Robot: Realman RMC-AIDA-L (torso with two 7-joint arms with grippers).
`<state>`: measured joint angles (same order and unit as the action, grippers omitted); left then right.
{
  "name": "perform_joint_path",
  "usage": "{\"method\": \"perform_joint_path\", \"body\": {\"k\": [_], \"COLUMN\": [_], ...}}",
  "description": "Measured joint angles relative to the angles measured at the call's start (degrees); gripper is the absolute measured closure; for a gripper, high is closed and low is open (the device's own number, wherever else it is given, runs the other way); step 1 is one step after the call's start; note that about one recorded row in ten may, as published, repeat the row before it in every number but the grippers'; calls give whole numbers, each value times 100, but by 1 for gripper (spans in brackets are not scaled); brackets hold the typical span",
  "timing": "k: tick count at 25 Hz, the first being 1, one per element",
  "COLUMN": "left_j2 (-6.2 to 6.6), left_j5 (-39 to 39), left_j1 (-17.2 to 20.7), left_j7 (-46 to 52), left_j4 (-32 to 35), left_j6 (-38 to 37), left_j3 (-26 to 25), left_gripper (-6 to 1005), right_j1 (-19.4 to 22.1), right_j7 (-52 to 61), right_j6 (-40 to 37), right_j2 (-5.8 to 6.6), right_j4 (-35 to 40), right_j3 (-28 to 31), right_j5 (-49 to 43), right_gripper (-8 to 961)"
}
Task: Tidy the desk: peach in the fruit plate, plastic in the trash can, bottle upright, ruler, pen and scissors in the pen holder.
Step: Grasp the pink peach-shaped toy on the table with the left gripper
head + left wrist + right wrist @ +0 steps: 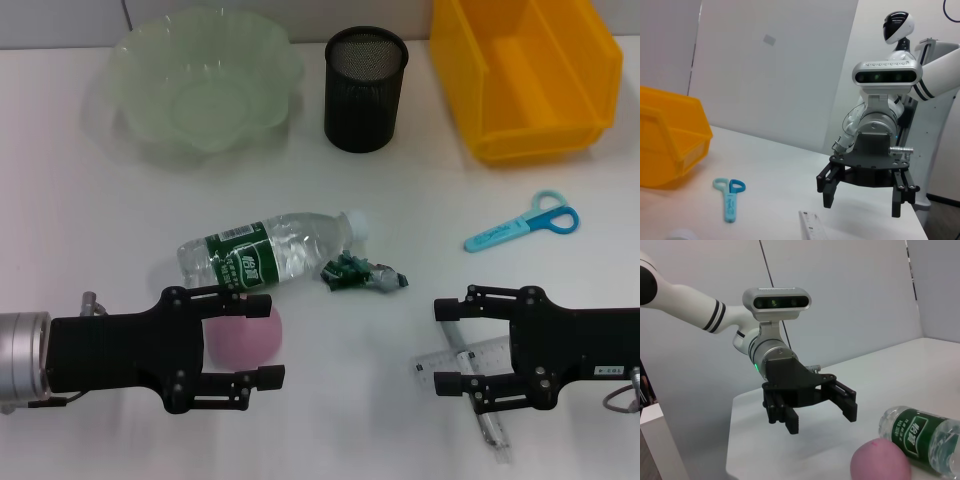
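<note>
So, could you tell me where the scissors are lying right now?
In the head view the scissors lie flat on the robot's right side of the table, just in front of the yellow bin and beyond the right gripper.

Bottle (262, 252) label: characters, illegible. Other small txt on scissors and right gripper.

Both grippers low, jaws apart.
</note>
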<state>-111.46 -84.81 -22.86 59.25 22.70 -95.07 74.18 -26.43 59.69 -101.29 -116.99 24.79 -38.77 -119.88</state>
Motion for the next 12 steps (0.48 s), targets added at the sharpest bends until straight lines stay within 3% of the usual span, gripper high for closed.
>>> {"method": "perform_joint_path", "body": {"k": [12], "left_j2": [2], "left_j5": [0], "left_j1": [10], "left_j7": [-79], "left_j4": [33], "left_j6": [56], "left_j3": [-20], "left_gripper": [217], "right_j1": [-12], "right_j7": [6], "right_j6": [20], "right_j2": [-17], "right_j4": [-1], "right_j3": [44], "right_j5": [8], "right_gripper": [140]}}
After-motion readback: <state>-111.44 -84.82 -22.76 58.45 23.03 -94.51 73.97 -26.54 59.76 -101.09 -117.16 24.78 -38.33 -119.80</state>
